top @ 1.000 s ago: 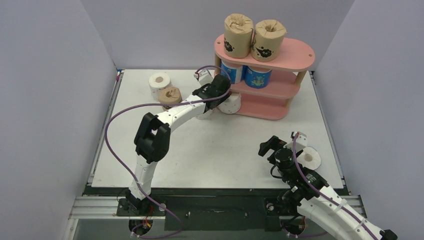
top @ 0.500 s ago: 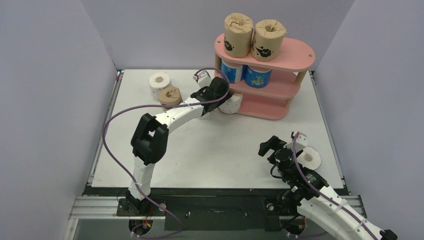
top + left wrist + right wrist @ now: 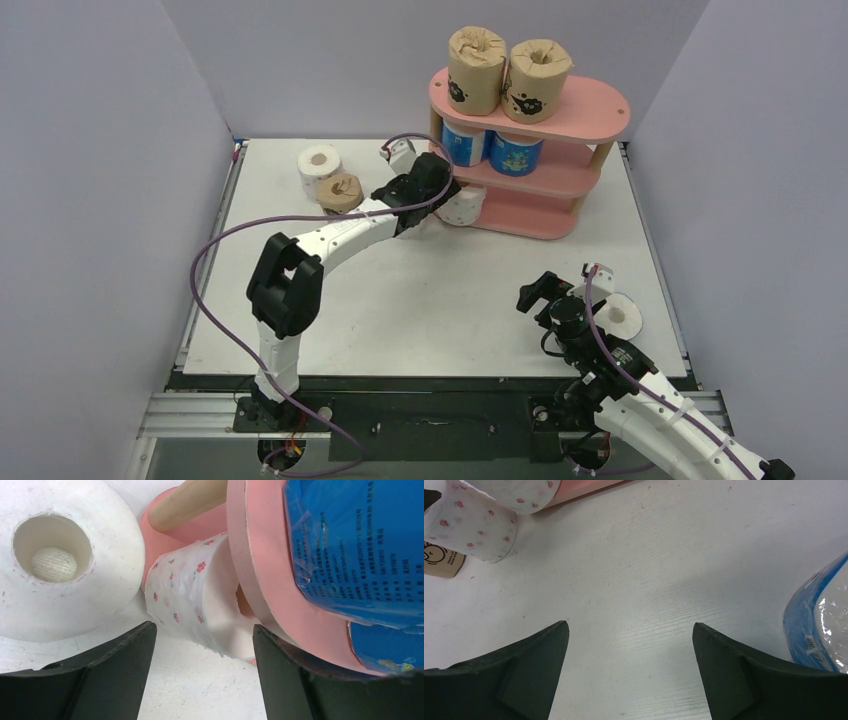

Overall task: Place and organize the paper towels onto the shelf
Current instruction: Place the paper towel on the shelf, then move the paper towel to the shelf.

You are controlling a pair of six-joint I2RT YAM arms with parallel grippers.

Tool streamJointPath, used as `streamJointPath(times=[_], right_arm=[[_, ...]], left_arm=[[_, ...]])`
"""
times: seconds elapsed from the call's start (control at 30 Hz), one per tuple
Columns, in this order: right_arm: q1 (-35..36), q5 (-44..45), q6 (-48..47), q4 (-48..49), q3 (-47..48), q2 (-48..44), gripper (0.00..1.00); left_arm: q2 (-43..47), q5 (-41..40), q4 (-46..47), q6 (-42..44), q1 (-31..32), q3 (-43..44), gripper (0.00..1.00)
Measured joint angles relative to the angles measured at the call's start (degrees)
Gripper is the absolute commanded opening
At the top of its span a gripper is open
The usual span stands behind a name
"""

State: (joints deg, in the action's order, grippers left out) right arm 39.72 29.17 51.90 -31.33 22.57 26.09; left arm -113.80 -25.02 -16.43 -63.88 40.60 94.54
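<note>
You're looking at a pink shelf with light wooden posts. Its top rolls are brown with black animal drawings, and the loose brown roll on your white tabletop matches them. The middle-tier rolls are blue with white print. Your left wrist view shows the bottom-tier roll, white with small pink-red flower dots. The near roll has a white end and a blue side. Your arms are white with black joints, and the cables are purple.
</note>
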Motion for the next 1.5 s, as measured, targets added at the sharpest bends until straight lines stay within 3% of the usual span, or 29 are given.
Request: streamJointPath(times=[0.17,0.4,0.7,0.93,1.07,1.2,1.5], right_arm=[[0.0,0.0,0.0,0.0,0.0,0.0,0.89],[0.0,-1.0,-2.4,2.2,0.0,0.0,0.89],[0.0,-7.8,-9.2,19.4,-2.0,3.8,0.86],[0.0,-7.7,-12.4,41.6,-6.3,16.7,0.89],[0.0,-7.5,-16.7,53.3,-6.4,30.4,0.9],[-0.2,-7.5,-20.7,60.3,-5.0,39.0,0.89],[-2.3,-7.4,-23.2,75.4,4.8,59.1,0.76]], left_arm=[[3.5,0.4,2.5,-0.1,0.0,-4.6,0.69],[16.6,0.4,4.6,-0.2,0.0,-17.1,0.7],[37.3,0.7,5.7,0.3,0.3,-37.3,0.69],[52.4,2.9,5.9,3.2,1.0,-52.9,0.69],[60.7,4.4,5.5,4.6,1.3,-59.7,0.69],[67.3,5.1,5.5,5.1,1.4,-63.3,0.69],[75.7,5.4,4.7,5.6,1.6,-67.9,0.69]])
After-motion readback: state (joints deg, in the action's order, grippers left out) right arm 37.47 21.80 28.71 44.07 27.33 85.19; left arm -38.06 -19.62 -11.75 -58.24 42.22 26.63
